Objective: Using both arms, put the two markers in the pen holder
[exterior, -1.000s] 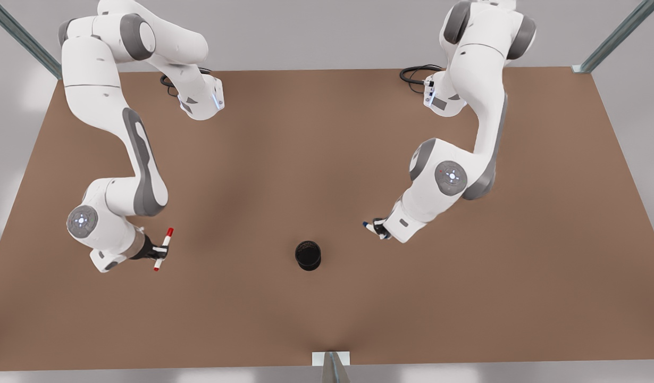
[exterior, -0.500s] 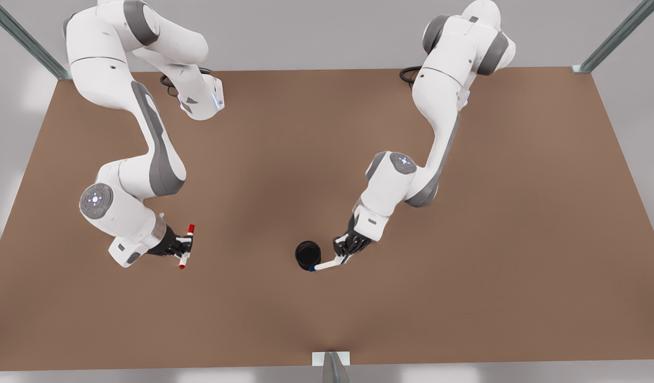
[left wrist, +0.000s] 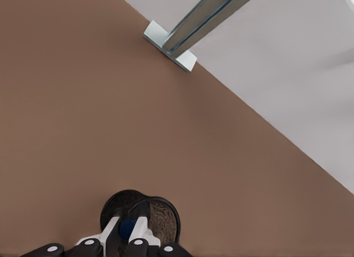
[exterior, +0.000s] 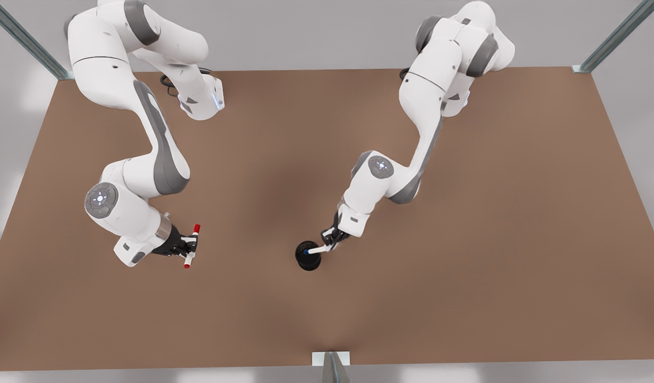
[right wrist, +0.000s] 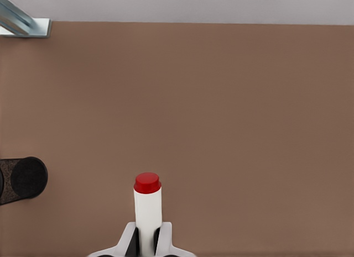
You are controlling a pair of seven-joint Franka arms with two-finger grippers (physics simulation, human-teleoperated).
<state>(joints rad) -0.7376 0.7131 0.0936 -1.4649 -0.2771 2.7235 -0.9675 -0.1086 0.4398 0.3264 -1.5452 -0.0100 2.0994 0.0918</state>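
1. Progress stands at roughly the first drop-off: neither marker is released inside the pen holder [exterior: 308,255] yet, as far as the front view shows, so both remain to be let go there.

2. The left gripper [exterior: 329,241], just beside the pen holder on the front view's right, is clamped on the blue marker [exterior: 318,249]. The marker's blue end sits over the holder's mouth; the left wrist view looks down the blue marker [left wrist: 129,227] into the dark hollow of the pen holder [left wrist: 163,213]. Judged from this, lowering and releasing is what is left for this marker.

3. The right gripper [exterior: 184,246], well apart from the pen holder on the front view's left, is closed around the red marker [exterior: 192,245] at mid-barrel, carried clear of the table [exterior: 465,266]. In the right wrist view the red marker [right wrist: 147,204] points away, with the pen holder [right wrist: 22,179] off to one side.

4. Compared with half a second ago, the blue marker's end has moved from the holder's rim to over its opening, and the right gripper has edged slightly closer to the holder.
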